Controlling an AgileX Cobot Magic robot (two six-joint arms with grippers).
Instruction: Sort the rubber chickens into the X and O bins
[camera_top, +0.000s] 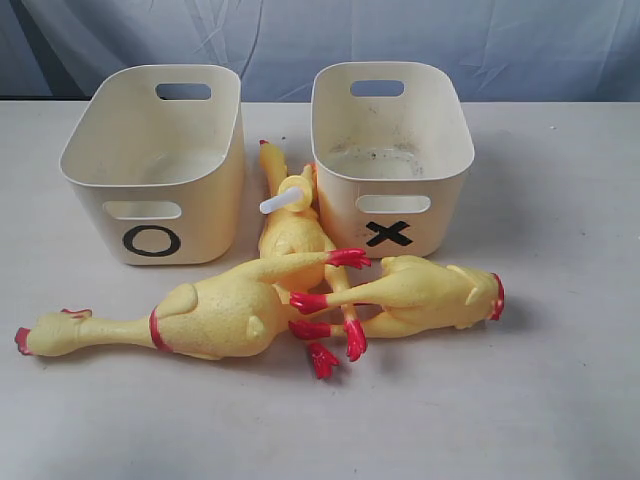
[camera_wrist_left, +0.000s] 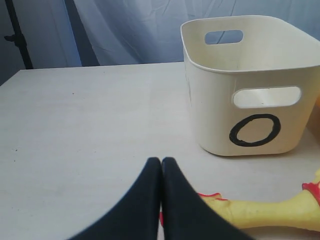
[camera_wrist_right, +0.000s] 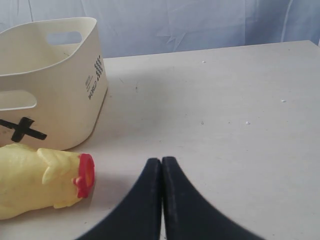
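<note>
Yellow and rubbery, the big chicken (camera_top: 205, 312) lies on the table (camera_top: 560, 400) at the near left, head pointing left. Its red feet tangle with those of the right chicken (camera_top: 430, 292), which lies with its red-ringed end to the right, just on the near side of the X bin (camera_top: 392, 140). The middle chicken (camera_top: 290, 232) lies in the gap between the bins, neck pointing far, with a white tube (camera_top: 280, 202) sticking out of it. The O bin (camera_top: 150, 150) stands on the left and the X bin on the right, both upright with their marks facing near. The left end effector (camera_wrist_left: 161, 167) is closed, fingers pressed together, near the big chicken's head. The right end effector (camera_wrist_right: 161, 167) is likewise closed, beside the right chicken's red-ringed end.
</note>
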